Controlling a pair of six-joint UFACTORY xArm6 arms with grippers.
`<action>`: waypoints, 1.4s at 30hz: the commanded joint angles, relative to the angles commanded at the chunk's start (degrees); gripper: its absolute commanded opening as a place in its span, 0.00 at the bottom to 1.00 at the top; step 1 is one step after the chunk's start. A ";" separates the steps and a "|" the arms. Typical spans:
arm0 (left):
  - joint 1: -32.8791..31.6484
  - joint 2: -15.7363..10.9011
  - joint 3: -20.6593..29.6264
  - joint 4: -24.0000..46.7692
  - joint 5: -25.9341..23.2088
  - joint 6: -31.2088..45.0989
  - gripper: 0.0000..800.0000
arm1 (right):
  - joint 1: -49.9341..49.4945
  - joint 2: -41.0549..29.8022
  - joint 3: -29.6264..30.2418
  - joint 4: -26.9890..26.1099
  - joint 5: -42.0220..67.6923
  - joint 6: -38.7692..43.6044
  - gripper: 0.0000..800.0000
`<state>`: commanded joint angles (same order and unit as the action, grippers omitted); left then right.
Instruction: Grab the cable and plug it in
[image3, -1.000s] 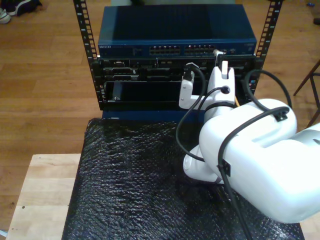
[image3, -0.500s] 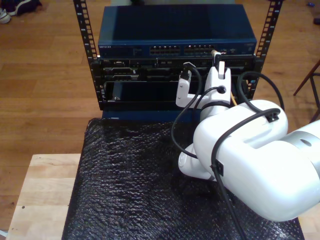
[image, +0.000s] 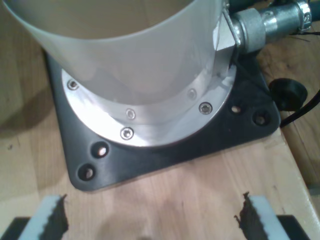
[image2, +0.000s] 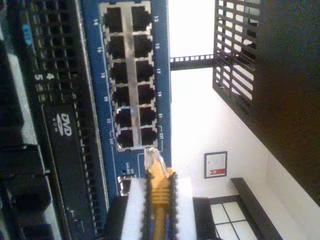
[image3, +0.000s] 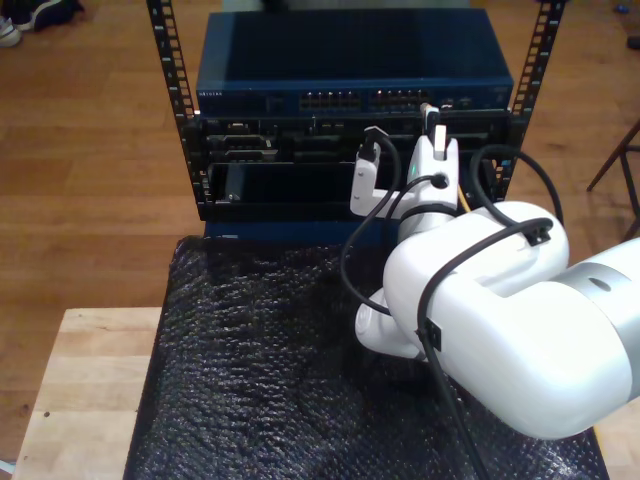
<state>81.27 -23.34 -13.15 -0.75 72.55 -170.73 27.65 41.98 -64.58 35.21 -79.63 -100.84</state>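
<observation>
1. Second wrist view: my second gripper (image2: 159, 202) is pinching the cable (image2: 159, 187), whose clear plug (image2: 151, 157) is sitting just short of the blue switch (image2: 162, 75) and its port block (image2: 131, 75).
2. My first gripper (image: 150, 220) is hanging with jaws spread over a wooden surface (image: 200, 190), near a black base plate (image: 165, 150).
3. Exterior view: the second arm (image3: 480, 320) is reaching over the black mat (image3: 250, 370) toward the rack (image3: 170, 100).

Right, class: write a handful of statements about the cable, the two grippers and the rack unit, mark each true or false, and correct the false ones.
1. My second gripper is shut on the cable. True.
2. The plug is fully seated in a port. False: it sits just short of the blue switch.
3. My first gripper holds a cable. False: its jaws stand open over the wooden tabletop.
4. The cable is orange-yellow. True.
</observation>
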 joint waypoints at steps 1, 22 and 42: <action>0.00 0.00 0.00 0.00 0.00 0.00 1.00 | -0.09 0.00 0.09 0.00 0.00 0.00 0.00; 0.00 0.00 0.00 0.09 0.00 0.00 1.00 | -2.64 0.62 -3.08 -0.35 0.53 0.00 0.00; 0.00 0.00 0.00 0.09 0.00 0.00 1.00 | -1.41 0.44 -2.64 -0.79 0.53 0.26 0.00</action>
<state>81.27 -23.34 -13.15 -0.66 72.55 -170.73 26.24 42.42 -67.22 34.42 -79.10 -100.57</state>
